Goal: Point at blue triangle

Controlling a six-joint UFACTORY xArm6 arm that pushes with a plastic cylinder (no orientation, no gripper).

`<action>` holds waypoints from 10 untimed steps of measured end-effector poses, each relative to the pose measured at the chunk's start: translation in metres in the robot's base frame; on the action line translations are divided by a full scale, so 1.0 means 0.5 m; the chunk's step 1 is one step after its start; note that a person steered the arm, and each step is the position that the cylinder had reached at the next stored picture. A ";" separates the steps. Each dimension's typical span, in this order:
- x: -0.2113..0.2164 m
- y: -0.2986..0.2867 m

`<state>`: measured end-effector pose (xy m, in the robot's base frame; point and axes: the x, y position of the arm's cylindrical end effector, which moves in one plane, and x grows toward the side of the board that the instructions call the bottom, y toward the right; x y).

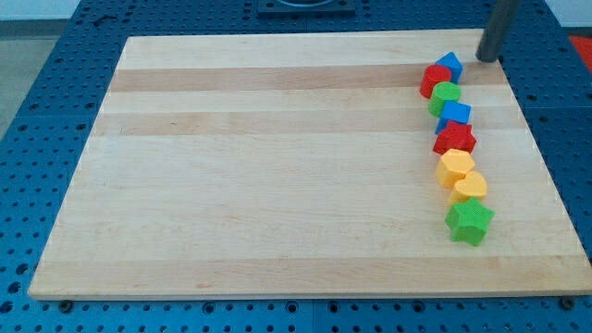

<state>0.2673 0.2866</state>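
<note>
Blue triangle [450,65] tops the block column at upper right; my tip [487,59], a bare rod holding nothing, rests just right of it, apart. Red block [434,80] adjoins it. Pointing seems nearly done; a short leftward nudge remains.

my tip [487,58] rests just right of the blue triangle [450,65] atop the block column.

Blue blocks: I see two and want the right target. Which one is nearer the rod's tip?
The blue triangle at the top of the column, just left of my tip. The other blue block lies lower, below the green one.
</note>
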 end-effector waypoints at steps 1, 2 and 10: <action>0.009 0.023; 0.009 0.025; 0.020 -0.062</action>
